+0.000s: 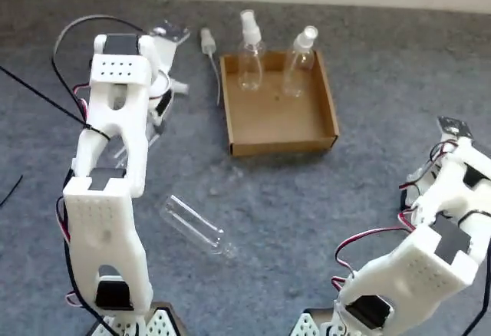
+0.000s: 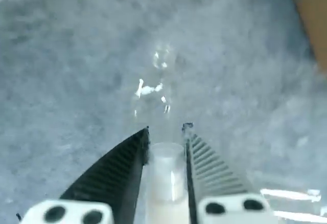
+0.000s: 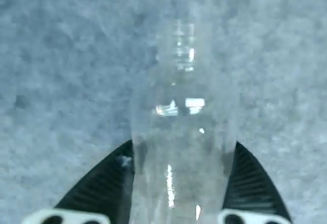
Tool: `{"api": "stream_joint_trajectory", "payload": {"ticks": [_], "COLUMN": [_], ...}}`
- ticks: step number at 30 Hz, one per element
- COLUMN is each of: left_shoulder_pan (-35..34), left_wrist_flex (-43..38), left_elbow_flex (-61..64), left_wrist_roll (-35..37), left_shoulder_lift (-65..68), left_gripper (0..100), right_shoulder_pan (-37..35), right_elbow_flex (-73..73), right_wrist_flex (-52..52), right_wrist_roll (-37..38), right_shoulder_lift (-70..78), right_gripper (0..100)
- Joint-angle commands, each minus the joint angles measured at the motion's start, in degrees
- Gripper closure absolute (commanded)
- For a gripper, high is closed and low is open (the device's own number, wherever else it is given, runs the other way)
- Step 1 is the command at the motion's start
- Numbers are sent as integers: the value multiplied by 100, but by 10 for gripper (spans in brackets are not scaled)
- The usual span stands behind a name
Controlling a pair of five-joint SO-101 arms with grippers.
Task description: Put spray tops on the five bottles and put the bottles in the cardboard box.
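Right pincer clamped on clear bottle, 4 o'clock on table. Left pincer clamped on pale piece, likely spray top, 10 o'clock. Judgement: hold bottle upright and steady; seat top squarely before twisting.

High view: fixed overhead, behind both arm bases, facing down over grey carpet to the cardboard box. Left wrist view: close, along the left gripper clamping a pale spray top; shares the cardboard box with the high view. Right wrist view: closer, along the right gripper clamping a clear bottle.
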Motion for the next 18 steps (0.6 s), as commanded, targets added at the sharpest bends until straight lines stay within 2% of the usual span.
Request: {"api": "stream_joint_trajectory", "payload": {"ticks": [1,3,7,13,18], "left_shoulder_pan": [22,-48,-251,-295,-312], "left_wrist_flex": [-9,-97,-1134,-2831,-3815], "left_elbow_flex": [514,1051,2686,5244,6387], "left_wrist_roll": [-255,-387,-501,-607,-237], "left_shoulder_lift": [-444,-681,-1358,-2686,-3398], "left_gripper": [966,966,966,965,962], "right_shoulder_pan": [-154,-136,-101,-215,-382], "right_elbow_flex": [-189,-189,-189,-189,-171], "right_wrist_flex": [13,22,22,31,330], "right_wrist_roll": [-88,-88,114,281,316], "right_shoulder_lift": [-101,-101,-101,-136,-558], "right_gripper": [788,715,618,618,618]}}
